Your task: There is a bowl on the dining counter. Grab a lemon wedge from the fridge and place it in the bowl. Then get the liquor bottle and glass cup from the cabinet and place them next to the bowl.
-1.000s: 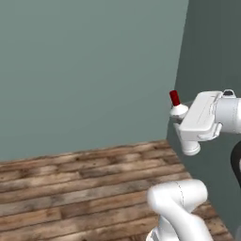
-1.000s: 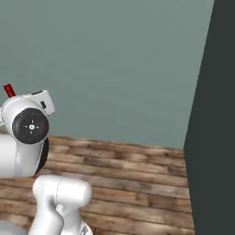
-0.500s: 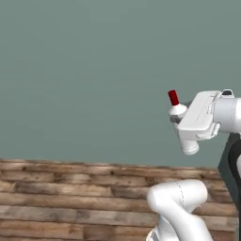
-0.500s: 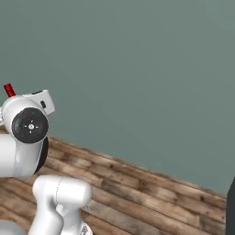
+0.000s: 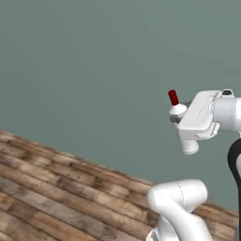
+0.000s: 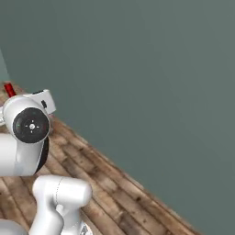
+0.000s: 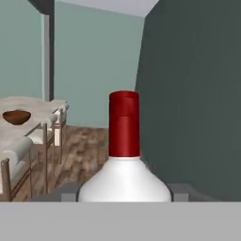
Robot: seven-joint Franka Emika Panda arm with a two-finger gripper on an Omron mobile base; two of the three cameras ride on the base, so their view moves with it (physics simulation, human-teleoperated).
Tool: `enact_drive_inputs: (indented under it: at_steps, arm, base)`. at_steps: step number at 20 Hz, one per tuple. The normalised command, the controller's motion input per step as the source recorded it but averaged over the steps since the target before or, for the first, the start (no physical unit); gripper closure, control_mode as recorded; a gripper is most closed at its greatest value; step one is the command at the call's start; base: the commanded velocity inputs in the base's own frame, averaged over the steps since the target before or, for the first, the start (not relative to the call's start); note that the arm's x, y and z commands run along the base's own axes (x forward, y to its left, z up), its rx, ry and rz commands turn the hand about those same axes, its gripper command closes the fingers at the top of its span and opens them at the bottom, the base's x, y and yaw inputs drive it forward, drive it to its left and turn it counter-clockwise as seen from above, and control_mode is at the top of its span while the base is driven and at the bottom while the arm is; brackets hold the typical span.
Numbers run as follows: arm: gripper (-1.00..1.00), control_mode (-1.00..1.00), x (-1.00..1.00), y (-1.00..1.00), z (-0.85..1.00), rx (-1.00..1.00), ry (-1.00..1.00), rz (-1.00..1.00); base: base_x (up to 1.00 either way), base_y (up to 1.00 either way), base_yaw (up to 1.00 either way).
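The liquor bottle [image 7: 124,174], white with a red cap, stands upright between the fingers of my gripper [image 7: 124,192], which is shut on its body. In the left base view the bottle [image 5: 174,104] sticks up at the front of the raised hand, and the right base view shows its red cap [image 6: 9,89] at the far left. The hand view shows the brown bowl [image 7: 16,116] far off to the left on the beige dining counter [image 7: 40,109]. The lemon wedge, glass cup, fridge and cabinet are out of view.
Cushioned wooden stools [image 7: 21,149] line the near side of the dining counter. A plain grey-green wall [image 5: 94,66] faces the base over wood plank floor [image 5: 56,193]. In the hand view a dark wall [image 7: 197,94] rises close on the right.
Both base views have swung with the driving base: the dark panel at the right edge has left the picture and the floor line now slants. The arm keeps its pose, bottle still held.
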Motion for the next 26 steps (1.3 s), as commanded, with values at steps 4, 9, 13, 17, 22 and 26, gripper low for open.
enact_drive_inputs:
  at_steps: [4,9,13,17,22,26]
  arm:
    - [1.00,1.00,0.00,0.00,0.00,0.00,0.00,0.00]
    - [1.00,1.00,0.00,0.00,0.00,0.00,0.00,0.00]
    - [1.00,1.00,0.00,0.00,0.00,0.00,0.00,0.00]
    - [1.00,1.00,0.00,0.00,0.00,0.00,0.00,0.00]
    - [1.00,1.00,0.00,0.00,0.00,0.00,0.00,0.00]
    - [1.00,1.00,0.00,0.00,0.00,0.00,0.00,0.00]
  base:
    - [1.00,0.00,0.64]
    - [1.00,0.00,0.64]
    - [1.00,0.00,0.63]
    - [1.00,0.00,0.63]
    - [1.00,0.00,0.59]
    - [1.00,0.00,0.58]
